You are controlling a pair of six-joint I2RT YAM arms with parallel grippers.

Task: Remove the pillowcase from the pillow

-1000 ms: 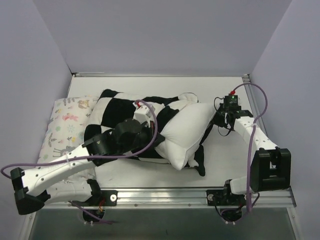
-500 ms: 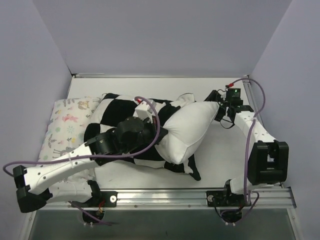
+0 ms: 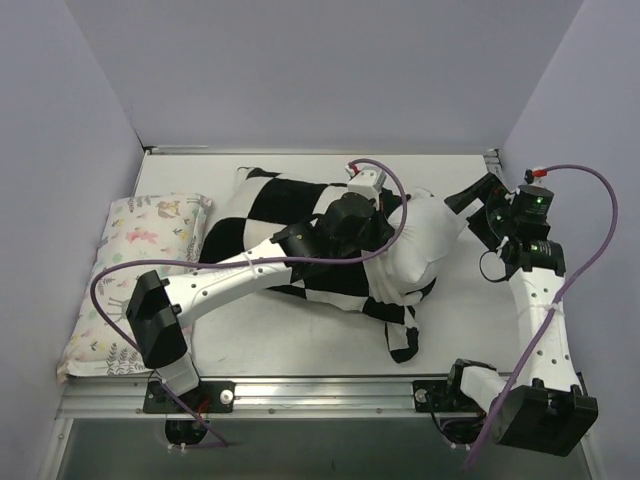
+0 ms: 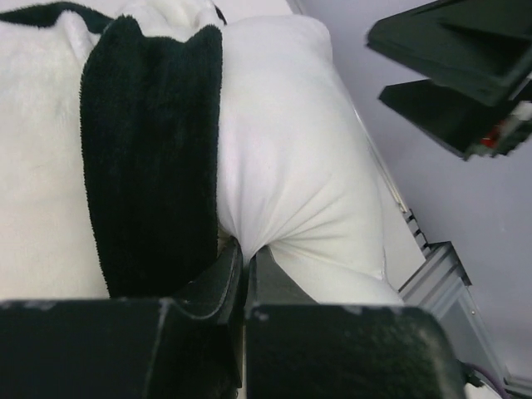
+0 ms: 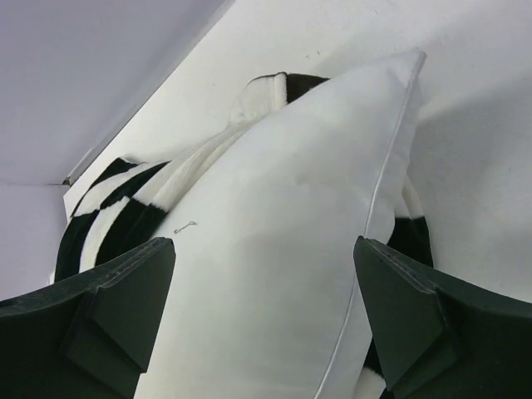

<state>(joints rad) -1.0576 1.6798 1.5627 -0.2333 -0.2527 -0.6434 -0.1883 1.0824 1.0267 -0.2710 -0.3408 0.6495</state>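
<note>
The black-and-white checkered pillowcase (image 3: 270, 215) lies bunched across the middle of the table. The white pillow (image 3: 428, 245) sticks out of its right end. My left gripper (image 3: 392, 232) is shut there, its jaws pinching a fold of the pillow's smooth white cloth (image 4: 291, 174), with the pillowcase's black hem (image 4: 150, 150) against the left finger. My right gripper (image 3: 478, 205) hangs open just right of the pillow's corner. In the right wrist view the pillow (image 5: 274, 241) fills the space past the wide-apart fingertips (image 5: 125, 291), untouched, and the pillowcase (image 5: 108, 224) shows behind it.
A pastel floral pillow (image 3: 135, 260) lies along the left wall. A loose checkered flap (image 3: 400, 335) trails toward the metal front rail (image 3: 320, 385). Purple cables loop over both arms. Walls close in at left, back and right.
My right gripper opened, let go of the pillow's corner and drew back to the right. My left arm swung right and farther back, dragging pillow and pillowcase off the floral pillow.
</note>
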